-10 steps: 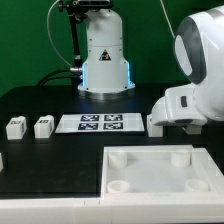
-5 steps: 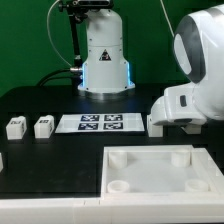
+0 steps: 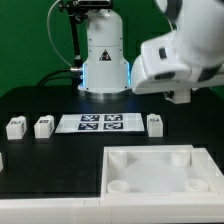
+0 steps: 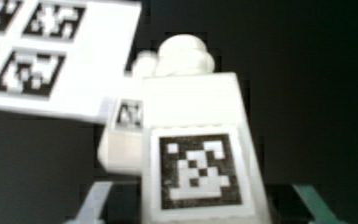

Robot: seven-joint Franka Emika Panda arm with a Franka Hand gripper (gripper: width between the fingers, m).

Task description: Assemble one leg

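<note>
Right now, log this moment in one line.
gripper: above table, jaws closed on a lifted leg | another leg: lying on table beside marker board

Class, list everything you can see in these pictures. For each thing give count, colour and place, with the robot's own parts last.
Table: one, black, under everything.
Marker board: one, white with black tags, mid-table.
Legs: four, white; one held, one on the exterior view's right of the board, two on its left.
Tray: one, white, front.
Backdrop: one, green, behind.
Arm: one, white, high on the exterior view's right.
End effector: one, white, closed on a leg, above the lone leg.
</note>
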